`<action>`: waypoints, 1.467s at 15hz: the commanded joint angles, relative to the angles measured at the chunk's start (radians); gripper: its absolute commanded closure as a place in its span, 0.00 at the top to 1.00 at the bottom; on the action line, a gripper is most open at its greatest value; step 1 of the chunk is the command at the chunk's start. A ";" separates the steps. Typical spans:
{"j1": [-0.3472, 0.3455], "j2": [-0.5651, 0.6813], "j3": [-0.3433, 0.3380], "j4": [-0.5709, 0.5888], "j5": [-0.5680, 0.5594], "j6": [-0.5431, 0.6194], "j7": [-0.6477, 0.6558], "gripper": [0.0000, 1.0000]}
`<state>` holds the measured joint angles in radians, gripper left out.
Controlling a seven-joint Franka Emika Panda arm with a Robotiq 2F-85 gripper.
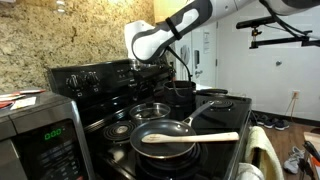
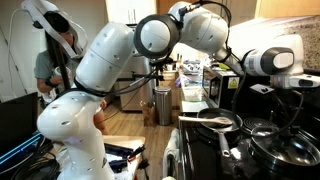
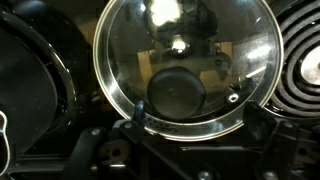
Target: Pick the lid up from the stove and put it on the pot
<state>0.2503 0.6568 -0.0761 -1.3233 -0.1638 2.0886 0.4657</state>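
Observation:
The clear-glass lid (image 3: 185,70), with a shiny rim and a black knob in its middle, fills the wrist view and lies flat on the dark cooktop. In an exterior view the lid (image 1: 150,110) sits on the black stove (image 1: 95,80), just in front of the dark pot (image 1: 180,95). My gripper (image 3: 197,118) is open. Its two dark fingers stand wide apart over the lid's near edge and grip nothing. My arm (image 1: 150,42) hangs over the stove, and the gripper itself is hard to make out in both exterior views.
A grey long-handled frying pan (image 1: 165,140) with a wooden spatula (image 1: 195,137) sits at the stove's front. A silver microwave (image 1: 35,135) stands beside the stove. A coil burner (image 3: 300,70) lies on one side of the lid and a dark curved rim (image 3: 40,80) on the other.

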 commanded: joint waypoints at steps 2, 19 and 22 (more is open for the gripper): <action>0.010 0.002 0.000 0.015 0.013 -0.057 0.100 1.00; 0.010 0.001 0.014 0.004 0.013 -0.047 0.226 1.00; 0.010 0.001 0.014 0.004 0.013 -0.047 0.226 1.00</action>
<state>0.2639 0.6569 -0.0679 -1.3231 -0.1473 2.0452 0.6902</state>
